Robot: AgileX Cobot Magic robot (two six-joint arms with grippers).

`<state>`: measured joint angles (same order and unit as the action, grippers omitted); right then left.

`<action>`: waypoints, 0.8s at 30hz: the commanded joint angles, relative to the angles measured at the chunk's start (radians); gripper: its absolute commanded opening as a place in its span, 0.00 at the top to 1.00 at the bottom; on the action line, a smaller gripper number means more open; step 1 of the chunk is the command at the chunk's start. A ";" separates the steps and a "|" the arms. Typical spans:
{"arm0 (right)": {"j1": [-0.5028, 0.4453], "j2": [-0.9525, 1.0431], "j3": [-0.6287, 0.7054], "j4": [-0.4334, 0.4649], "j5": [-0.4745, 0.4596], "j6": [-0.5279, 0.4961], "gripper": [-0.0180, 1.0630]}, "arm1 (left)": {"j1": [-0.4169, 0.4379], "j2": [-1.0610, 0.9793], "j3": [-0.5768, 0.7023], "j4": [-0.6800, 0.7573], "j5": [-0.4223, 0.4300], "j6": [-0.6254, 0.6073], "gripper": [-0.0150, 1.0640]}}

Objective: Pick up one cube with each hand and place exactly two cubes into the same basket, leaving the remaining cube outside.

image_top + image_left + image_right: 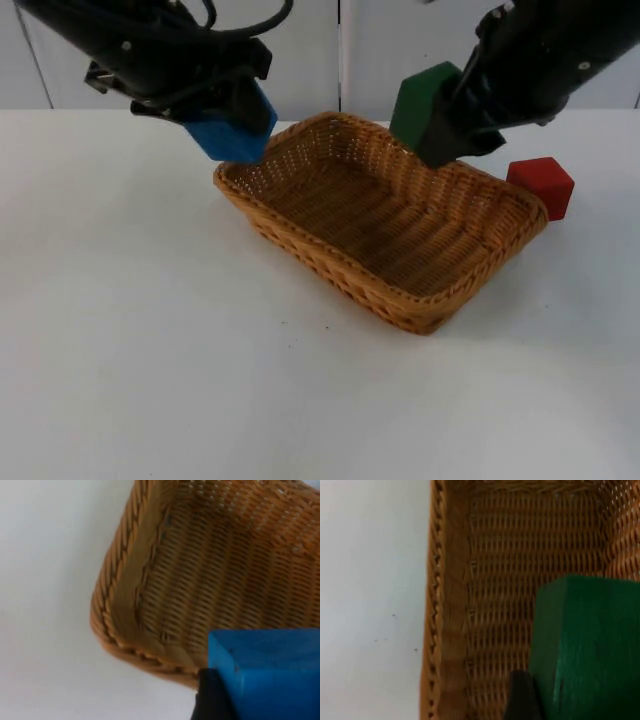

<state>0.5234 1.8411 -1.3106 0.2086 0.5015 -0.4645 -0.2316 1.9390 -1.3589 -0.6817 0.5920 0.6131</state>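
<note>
The basket [380, 235] floor lies bare; red cube [541, 185] stands just beside its right rim.

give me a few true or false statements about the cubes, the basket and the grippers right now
1. The left gripper holds the blue cube over the basket rim. True.
2. The right gripper is open with nothing in it. False: it is shut on the green cube.
3. The red cube lies inside the basket. False: it sits on the table, outside the basket's far end.
4. No cube lies in the basket yet. True.
</note>
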 commanded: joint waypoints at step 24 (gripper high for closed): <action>-0.054 0.359 -0.256 -0.004 0.067 0.001 0.99 | -0.042 0.278 -0.246 -0.130 0.030 0.140 0.99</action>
<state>0.4728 2.1962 -1.5575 0.2066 0.5859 -0.4629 -0.2629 2.2149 -1.5960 -0.7740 0.6143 0.7292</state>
